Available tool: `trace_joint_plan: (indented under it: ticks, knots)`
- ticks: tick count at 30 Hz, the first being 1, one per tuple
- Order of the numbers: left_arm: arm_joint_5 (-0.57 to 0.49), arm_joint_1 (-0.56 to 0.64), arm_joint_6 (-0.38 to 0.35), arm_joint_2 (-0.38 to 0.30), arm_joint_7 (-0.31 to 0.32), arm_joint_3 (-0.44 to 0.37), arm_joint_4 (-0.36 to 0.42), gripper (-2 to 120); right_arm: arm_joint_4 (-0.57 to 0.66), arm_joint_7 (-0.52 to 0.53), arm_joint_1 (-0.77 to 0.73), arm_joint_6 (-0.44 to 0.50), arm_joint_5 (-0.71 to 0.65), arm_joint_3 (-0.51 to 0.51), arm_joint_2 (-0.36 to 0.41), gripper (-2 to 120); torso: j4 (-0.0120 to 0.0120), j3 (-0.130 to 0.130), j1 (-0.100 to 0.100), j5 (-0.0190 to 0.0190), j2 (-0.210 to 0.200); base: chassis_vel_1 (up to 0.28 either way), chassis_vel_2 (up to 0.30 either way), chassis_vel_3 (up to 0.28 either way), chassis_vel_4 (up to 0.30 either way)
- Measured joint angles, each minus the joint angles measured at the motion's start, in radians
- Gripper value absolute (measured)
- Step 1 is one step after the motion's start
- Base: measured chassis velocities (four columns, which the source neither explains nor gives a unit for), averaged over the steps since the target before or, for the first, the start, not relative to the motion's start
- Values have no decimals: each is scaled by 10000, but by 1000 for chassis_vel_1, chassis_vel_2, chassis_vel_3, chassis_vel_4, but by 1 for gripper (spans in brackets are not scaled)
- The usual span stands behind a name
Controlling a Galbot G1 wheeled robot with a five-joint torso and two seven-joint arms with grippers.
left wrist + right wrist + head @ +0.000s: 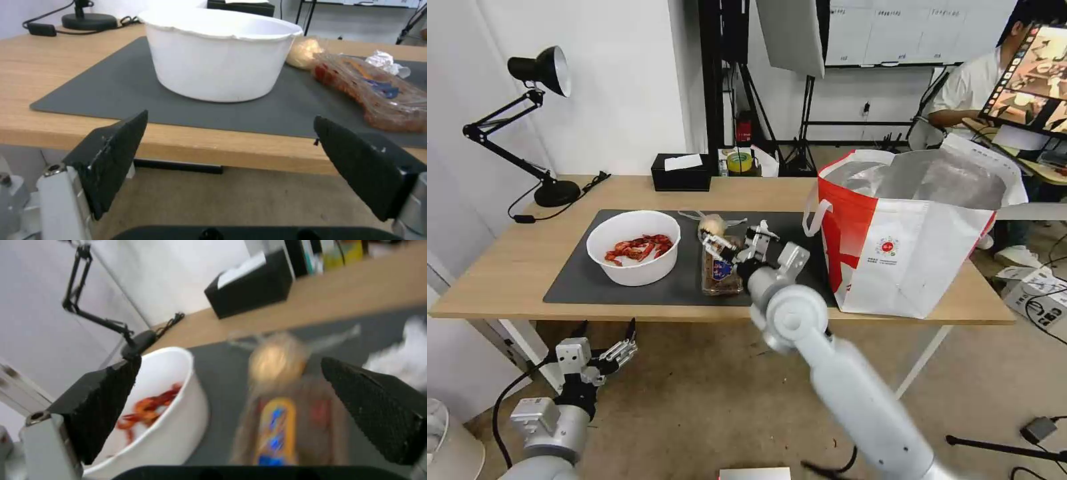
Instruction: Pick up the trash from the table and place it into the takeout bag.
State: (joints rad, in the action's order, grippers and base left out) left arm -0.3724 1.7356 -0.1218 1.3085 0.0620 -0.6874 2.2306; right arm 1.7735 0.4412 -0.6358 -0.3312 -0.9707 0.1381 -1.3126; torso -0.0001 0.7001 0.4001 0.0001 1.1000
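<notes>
On the table (507, 267), a dark grey mat (580, 283) bears the trash. A white bowl (634, 247) of red crayfish shells stands at its left. Beside it lie clear plastic trays (720, 270) with scraps and a clear bag with a beige lump (712, 225). My right gripper (737, 240) hovers open just above the trays (280, 426), with the lump (273, 361) ahead and the crumpled tissue (409, 356) at one side. The takeout bag (907, 247) stands open at the table's right end. My left gripper (607, 331) hangs open just in front of the front edge, facing the bowl (218, 56).
A black tissue box (680, 172) and a yellow tape roll (739, 161) sit at the table's back edge. A black desk lamp (540, 120) stands at the back left corner. Stands and cables crowd the floor behind and to the right.
</notes>
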Motion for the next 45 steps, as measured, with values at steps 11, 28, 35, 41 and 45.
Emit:
trace_joint_plan:
  ticks: [11, 28, 35, 41, 45]
  knots:
    - [-8, 17, 0, 61, -3, 24, -12, 100, -1038, -1033, 1278, -368, 2019, 714, 342, 100, 1, -1, 0, 0, 0, 0, 0, 0, 0]
    - [-41, -30, 9, -14, -11, 40, -59, 100, -3133, -3136, 2437, -818, 2119, 1282, 305, 41, 1, -1, -1, -2, -1, 0, 0, 0, 0]
    - [-188, -63, 200, -61, -44, 46, -39, 100, -3929, -3869, 2680, -883, 2271, 1374, 292, 13, 1, -1, -1, -2, -1, 0, 0, 0, 0]
    - [-227, -70, 230, -60, -267, 16, 8, 100, -4396, -4176, 2689, -883, 2356, 1406, 255, 0, 1, -1, -1, -1, -1, 0, 0, 0, 0]
    - [-250, -90, 235, -93, -312, 9, 23, 100, -4613, -4290, 2666, -850, 2408, 1405, 227, 0, 1, -1, -1, -1, 0, 0, 0, 0, 0]
